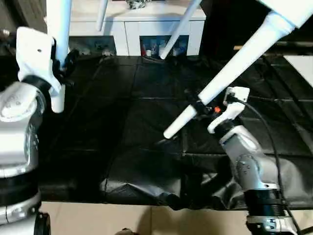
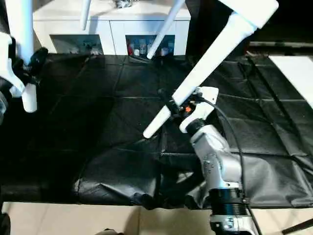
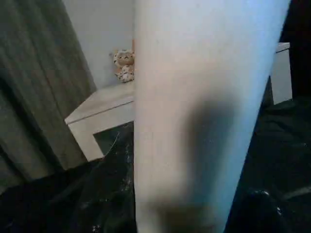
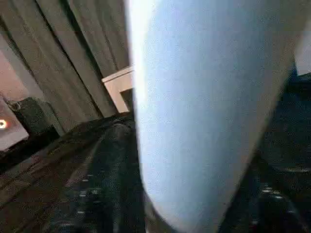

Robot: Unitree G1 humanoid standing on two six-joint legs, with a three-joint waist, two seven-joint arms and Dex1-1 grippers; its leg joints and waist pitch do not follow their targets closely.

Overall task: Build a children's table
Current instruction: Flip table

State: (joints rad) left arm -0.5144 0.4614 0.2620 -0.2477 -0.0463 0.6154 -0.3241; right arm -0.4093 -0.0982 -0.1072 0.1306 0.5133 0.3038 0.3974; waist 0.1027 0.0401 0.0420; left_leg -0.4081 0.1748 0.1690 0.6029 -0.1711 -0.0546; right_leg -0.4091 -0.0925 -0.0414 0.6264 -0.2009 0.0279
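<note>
We hold one table leg [image 1: 61, 54] upright in our left gripper [image 1: 63, 66], while our right gripper [image 1: 203, 106] clamps the slanted leg [image 1: 230, 66] near its tip, tabletop [image 2: 249, 7] overhead.

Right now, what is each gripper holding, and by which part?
Left gripper clamps the upright white leg near its lower, narrow end. Right gripper is around the slanted white leg, also near its narrow tip; whether it grips firmly cannot be told.
</note>
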